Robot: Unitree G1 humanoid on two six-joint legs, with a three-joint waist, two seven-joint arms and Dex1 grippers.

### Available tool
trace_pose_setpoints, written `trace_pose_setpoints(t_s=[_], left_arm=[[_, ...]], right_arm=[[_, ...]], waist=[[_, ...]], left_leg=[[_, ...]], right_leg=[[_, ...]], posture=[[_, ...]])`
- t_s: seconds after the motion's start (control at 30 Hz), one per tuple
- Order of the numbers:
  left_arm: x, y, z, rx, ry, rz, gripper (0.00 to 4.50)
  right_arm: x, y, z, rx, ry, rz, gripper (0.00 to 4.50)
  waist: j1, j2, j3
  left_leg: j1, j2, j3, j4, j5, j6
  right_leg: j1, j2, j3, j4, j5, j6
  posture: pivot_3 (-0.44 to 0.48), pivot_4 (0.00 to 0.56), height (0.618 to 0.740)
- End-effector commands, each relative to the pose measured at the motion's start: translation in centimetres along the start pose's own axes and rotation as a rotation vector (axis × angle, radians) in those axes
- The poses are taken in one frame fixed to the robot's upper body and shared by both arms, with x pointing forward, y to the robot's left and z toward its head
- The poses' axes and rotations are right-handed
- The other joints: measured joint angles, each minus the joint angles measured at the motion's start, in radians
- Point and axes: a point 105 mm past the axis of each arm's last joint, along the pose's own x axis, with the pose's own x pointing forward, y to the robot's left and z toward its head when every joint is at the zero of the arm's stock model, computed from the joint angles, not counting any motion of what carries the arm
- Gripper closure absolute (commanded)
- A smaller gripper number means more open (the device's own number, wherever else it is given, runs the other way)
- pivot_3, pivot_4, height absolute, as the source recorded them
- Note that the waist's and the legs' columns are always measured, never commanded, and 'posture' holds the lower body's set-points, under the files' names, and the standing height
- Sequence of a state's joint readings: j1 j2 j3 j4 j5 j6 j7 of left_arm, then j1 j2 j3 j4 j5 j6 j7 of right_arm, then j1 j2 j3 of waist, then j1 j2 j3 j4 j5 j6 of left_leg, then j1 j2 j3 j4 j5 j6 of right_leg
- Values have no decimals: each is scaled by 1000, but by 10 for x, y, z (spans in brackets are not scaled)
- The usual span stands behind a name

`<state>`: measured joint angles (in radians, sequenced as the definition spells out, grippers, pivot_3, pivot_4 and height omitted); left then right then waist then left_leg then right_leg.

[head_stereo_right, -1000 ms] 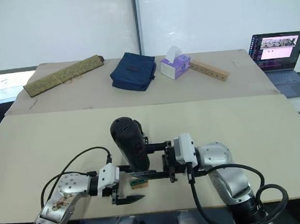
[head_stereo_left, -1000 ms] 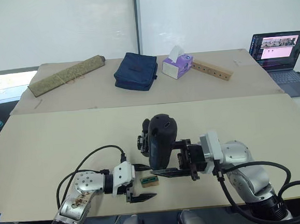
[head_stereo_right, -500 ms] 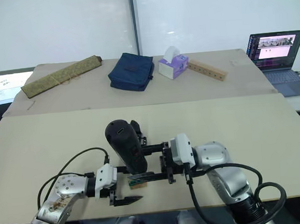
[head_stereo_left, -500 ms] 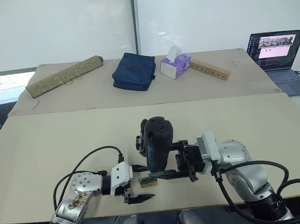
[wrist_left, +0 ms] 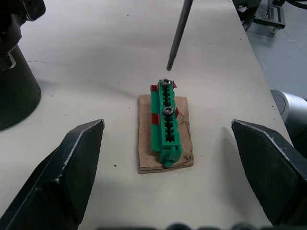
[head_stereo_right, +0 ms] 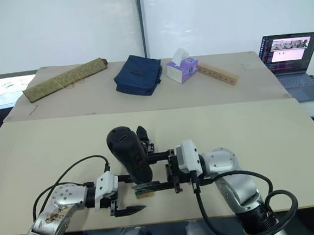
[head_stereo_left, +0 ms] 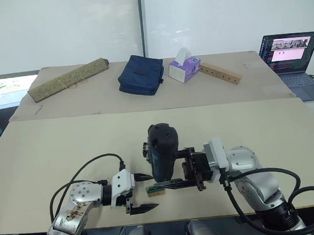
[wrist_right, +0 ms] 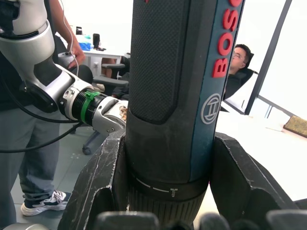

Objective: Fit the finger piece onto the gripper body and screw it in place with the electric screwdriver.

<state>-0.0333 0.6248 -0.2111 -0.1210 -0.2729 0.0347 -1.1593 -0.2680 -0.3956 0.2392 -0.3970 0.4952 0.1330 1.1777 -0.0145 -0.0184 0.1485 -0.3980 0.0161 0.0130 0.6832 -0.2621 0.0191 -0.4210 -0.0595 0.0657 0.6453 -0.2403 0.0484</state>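
Near the lower centre of the frame, the right end effector [head_stereo_left: 189, 172] pinches the electric screwdriver [head_stereo_left: 162, 152], which stands roughly upright with its rounded end upward; the right wrist view shows both black fingers pressed against its barrel. Its thin metal bit [wrist_left: 178, 32] hangs just above the far end of a small green-topped block [wrist_left: 165, 122], not touching it. The block carries two screw heads and sits on a scrap of cardboard [wrist_left: 144, 158] on the beige tabletop [head_stereo_left: 51, 153].

The left end effector [head_stereo_left: 142, 193] sits at the lower left of centre with its fingers [wrist_left: 62, 177] spread wide to either side of the green block, grasping nothing. The gripper body [head_stereo_left: 147, 150] stands just behind the screwdriver, largely hidden by it. Whether the finger piece is on it cannot be told.

Along the upper part of the frame lie a rolled mat [head_stereo_left: 69, 78], a dark blue bag [head_stereo_left: 141, 74], a purple tissue box [head_stereo_left: 185, 69], a wooden bar [head_stereo_left: 221, 73] and, at the far right, an open laptop [head_stereo_left: 295, 57]
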Motion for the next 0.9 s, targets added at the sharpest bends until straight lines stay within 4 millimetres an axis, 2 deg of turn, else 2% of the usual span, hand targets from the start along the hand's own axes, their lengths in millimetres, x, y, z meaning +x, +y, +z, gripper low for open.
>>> trace_pose_setpoints(t_s=[0.03, 0.5, 0.9], left_arm=[[-2, -2, -1, 4, 4, -4, 0], [0, -8, -18, -8, 10, -7, 0], [5, -5, -12, -4, -3, -7, 0]], right_arm=[[4, 2, 10, -29, -44, 31, 2555], [4, 2, 10, -36, -47, 41, 2555], [3, -5, 15, -56, -59, 13, 2555]], waist=[[0, 0, 0], [0, 0, 0], [2, 0, 0]], left_leg=[[0, 0, 0, 0, 0, 0], [1, 0, 0, 0, 0, 0], [1, 0, 0, 0, 0, 0]], right_leg=[[0, 0, 0, 0, 0, 0], [0, 0, 0, 0, 0, 0], [1, 0, 0, 0, 0, 0]], posture=[[0, 150, 740], [0, 150, 740], [0, 150, 740]])
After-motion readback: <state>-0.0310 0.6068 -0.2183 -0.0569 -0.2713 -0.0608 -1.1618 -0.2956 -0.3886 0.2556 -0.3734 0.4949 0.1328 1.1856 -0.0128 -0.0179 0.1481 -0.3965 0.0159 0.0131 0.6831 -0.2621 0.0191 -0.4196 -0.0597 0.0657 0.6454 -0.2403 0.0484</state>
